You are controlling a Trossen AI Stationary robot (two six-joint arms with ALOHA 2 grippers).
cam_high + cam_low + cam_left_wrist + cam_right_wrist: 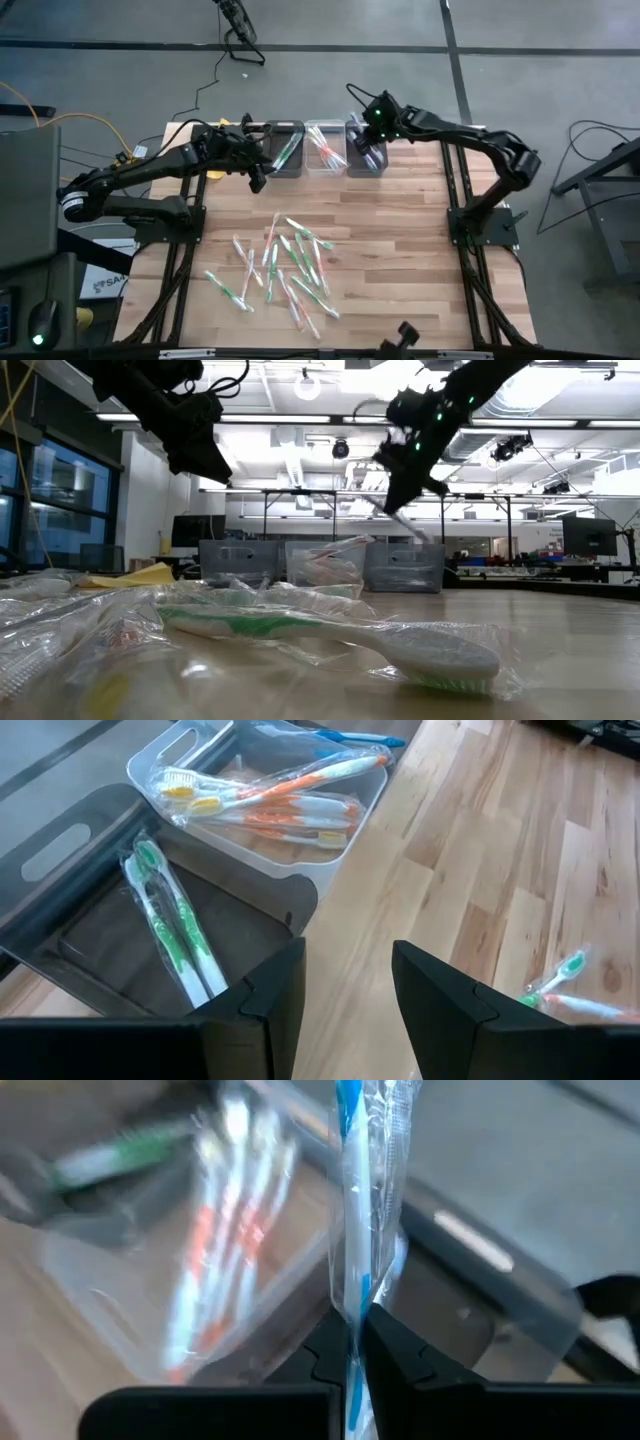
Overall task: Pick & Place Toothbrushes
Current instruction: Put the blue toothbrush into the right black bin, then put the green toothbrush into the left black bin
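Note:
Several wrapped toothbrushes (283, 268) lie loose on the near half of the wooden table; a green one (330, 635) lies closest in the low view. Three small bins stand in a row at the far edge. The left bin (286, 150) holds green toothbrushes (172, 925), the middle bin (325, 148) orange ones (275, 805), and the right bin (366, 157) blue ones. My left gripper (345, 1010) hovers open over the near edge of the left bin. My right gripper (352, 1330) is above the right bin, shut on a blue-and-white toothbrush (350, 1200). My right gripper pinches the blue-and-white toothbrush, in its clear wrapper, between its two fingertips (385, 1342), across the handle (351, 1295). The toothbrush is lifted clear and slants down below the gripper (405, 522) toward the right bin (405, 567).
A yellow cloth (135, 575) lies at the table's far left. Bare wood (400, 215) lies between the bins and the pile. Cables and a stand sit on the floor beyond the table.

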